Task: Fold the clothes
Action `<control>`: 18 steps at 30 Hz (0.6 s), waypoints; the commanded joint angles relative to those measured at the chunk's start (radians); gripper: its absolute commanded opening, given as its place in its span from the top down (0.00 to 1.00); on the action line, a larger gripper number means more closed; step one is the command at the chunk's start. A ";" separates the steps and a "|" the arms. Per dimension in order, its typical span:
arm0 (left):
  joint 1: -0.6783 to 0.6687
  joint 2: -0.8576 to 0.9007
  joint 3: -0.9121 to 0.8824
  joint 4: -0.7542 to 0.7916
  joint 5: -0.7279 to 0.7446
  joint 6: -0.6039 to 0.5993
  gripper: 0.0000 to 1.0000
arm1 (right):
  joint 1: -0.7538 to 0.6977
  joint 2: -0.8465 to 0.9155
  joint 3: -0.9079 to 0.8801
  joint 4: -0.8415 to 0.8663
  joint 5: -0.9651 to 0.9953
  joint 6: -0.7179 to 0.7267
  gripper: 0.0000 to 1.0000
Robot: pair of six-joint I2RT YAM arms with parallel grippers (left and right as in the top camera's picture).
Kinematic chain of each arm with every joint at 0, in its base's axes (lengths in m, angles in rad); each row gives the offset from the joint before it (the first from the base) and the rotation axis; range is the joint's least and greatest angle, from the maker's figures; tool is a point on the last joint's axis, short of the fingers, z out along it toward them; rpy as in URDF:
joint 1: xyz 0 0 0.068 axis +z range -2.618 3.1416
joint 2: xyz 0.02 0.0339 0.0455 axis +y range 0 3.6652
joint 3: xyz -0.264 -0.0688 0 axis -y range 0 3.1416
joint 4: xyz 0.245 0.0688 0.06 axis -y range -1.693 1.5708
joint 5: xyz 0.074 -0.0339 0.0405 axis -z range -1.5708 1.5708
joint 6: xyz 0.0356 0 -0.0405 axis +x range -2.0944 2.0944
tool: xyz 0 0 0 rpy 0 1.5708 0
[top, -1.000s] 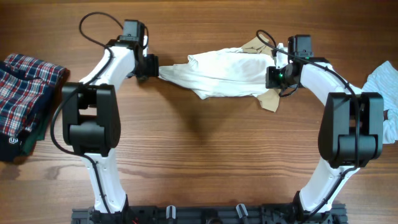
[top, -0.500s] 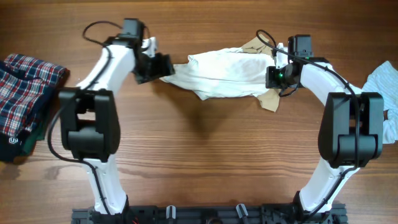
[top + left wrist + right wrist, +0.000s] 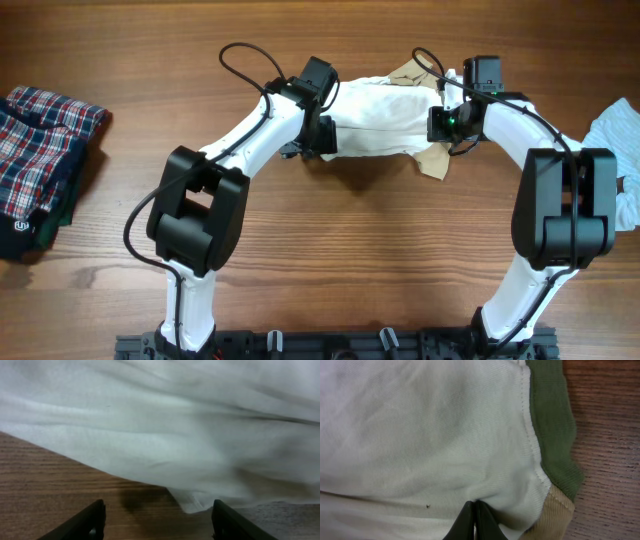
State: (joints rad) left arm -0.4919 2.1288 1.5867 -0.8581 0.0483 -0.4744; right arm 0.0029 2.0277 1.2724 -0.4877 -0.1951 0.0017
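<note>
Left gripper (image 3: 157, 509) sits low over the table (image 3: 330, 235), jaws wide apart with only bare wood between them. The shirt (image 3: 378, 112) has its loose hem just ahead of those fingertips, bunched and drooping. Right gripper (image 3: 475, 519) is pinched tight on the cream cloth at the far end. A green band (image 3: 552, 435) and a tan cuff (image 3: 556, 505) run just off to its right.

The call here, I'd say, is to ease the left forward, get one finger under that hem and close on the whole edge, not a stray layer. The right should hold as the anchor so the cloth stays taut and lies flat when it's carried over.

The wood looks smooth, so the fabric should slide and not snag. There's open board on the near side of both grippers. A plaid pile (image 3: 40, 150) lies well off to the left gripper's left, and a pale blue garment (image 3: 615, 130) well beyond the right one.
</note>
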 commanded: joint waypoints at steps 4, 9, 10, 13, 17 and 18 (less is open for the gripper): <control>-0.002 0.027 -0.003 0.002 -0.055 -0.044 0.30 | 0.000 0.080 -0.023 -0.004 0.007 0.001 0.96; -0.002 0.090 -0.003 0.021 -0.099 -0.058 0.30 | 0.000 0.080 -0.023 -0.004 0.007 0.002 0.96; -0.002 0.093 -0.003 0.027 -0.099 -0.058 0.30 | 0.000 0.080 -0.023 -0.004 0.007 0.002 0.96; -0.002 0.093 -0.003 0.004 -0.099 -0.054 0.30 | 0.000 0.080 -0.023 -0.004 0.007 0.002 0.96; -0.002 0.093 -0.003 -0.183 -0.135 -0.027 0.23 | 0.000 0.080 -0.023 -0.003 0.007 0.002 0.95; -0.002 0.093 -0.003 -0.221 -0.144 -0.027 0.21 | 0.000 0.080 -0.023 -0.003 0.007 0.001 0.95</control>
State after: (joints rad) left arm -0.4927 2.1807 1.5974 -1.0206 -0.0437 -0.5102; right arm 0.0002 2.0285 1.2732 -0.4877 -0.2024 0.0017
